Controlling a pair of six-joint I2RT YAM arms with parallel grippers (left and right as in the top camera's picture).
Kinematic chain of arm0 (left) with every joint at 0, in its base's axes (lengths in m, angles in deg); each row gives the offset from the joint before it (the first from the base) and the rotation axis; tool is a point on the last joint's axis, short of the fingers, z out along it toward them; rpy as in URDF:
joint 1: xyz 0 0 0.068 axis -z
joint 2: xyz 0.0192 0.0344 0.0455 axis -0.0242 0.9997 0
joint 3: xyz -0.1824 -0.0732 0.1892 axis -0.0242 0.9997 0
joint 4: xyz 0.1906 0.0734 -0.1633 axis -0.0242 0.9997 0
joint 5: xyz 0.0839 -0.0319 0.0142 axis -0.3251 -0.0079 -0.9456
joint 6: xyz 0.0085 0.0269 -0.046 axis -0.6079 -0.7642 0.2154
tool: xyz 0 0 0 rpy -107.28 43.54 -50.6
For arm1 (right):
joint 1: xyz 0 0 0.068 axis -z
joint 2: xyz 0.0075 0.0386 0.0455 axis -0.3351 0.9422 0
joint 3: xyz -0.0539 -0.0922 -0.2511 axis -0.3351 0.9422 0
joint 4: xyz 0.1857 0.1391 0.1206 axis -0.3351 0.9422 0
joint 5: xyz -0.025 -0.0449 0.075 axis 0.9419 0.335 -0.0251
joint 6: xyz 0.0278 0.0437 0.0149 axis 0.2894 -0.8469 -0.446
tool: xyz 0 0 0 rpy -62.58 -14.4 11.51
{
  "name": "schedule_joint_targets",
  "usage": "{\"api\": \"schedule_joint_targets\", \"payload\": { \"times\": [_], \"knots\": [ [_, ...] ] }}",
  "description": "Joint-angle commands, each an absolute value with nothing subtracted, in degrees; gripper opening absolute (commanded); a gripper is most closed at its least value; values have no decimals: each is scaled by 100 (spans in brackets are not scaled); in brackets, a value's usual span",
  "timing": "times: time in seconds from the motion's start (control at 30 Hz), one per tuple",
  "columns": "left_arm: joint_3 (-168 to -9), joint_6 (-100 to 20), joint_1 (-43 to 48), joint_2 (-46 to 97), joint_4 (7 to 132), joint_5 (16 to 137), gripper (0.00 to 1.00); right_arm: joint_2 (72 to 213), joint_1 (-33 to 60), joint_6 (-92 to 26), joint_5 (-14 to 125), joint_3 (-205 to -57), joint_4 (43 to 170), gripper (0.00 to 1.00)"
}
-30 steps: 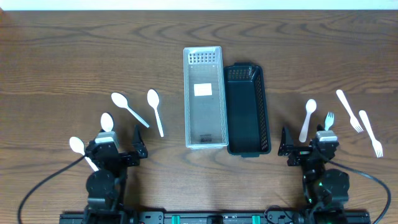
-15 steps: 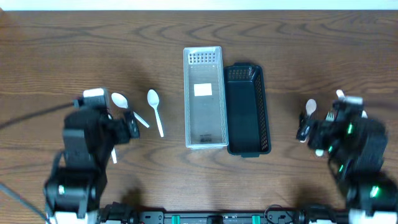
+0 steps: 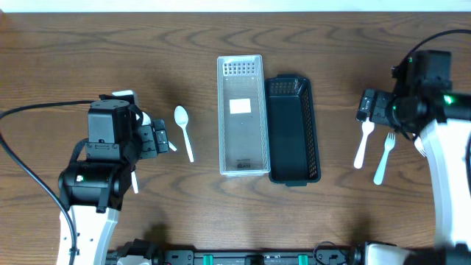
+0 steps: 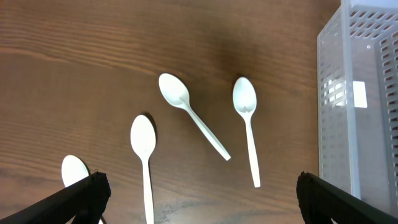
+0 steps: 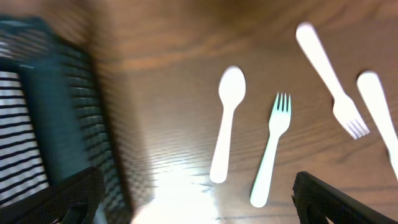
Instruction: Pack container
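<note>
Wooden table, white bin running near-to-far

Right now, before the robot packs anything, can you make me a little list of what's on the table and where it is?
white basket: middle of the table, no cutlery inside
dark basket: right next to the white basket, no cutlery inside
left spoons: four, loose on the wood
right spoon: one, lying beside a fork
forks: three, all on the right side
left pincer: open, holding nothing, above the left spoons
right pincer: open, holding nothing, above the right spoon and forks
</note>
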State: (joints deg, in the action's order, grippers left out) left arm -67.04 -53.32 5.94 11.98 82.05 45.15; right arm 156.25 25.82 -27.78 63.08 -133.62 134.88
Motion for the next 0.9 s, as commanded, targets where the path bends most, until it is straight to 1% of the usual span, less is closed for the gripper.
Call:
{"api": "schedule_joint_targets", "payload": {
  "times": [0.0, 0.2, 0.43, 0.87],
  "knots": [
    [-6780, -5265, 568, 1231, 8269, 4489, 98, 16296, 2731, -2870, 6487, -13443, 13464, 99],
    [-6780, -5265, 568, 1231, 8267, 4489, 98, 17275, 2777, -2866, 6498, -13443, 13278, 99],
    [-6780, -5265, 568, 1231, 8269, 4489, 98, 18073, 2777, -2866, 6454, -13419, 13068, 99],
    [-6780, -5265, 568, 1231, 8269, 4489, 98, 18344, 2783, -2866, 6323, -12986, 12404, 99]
  ]
}}
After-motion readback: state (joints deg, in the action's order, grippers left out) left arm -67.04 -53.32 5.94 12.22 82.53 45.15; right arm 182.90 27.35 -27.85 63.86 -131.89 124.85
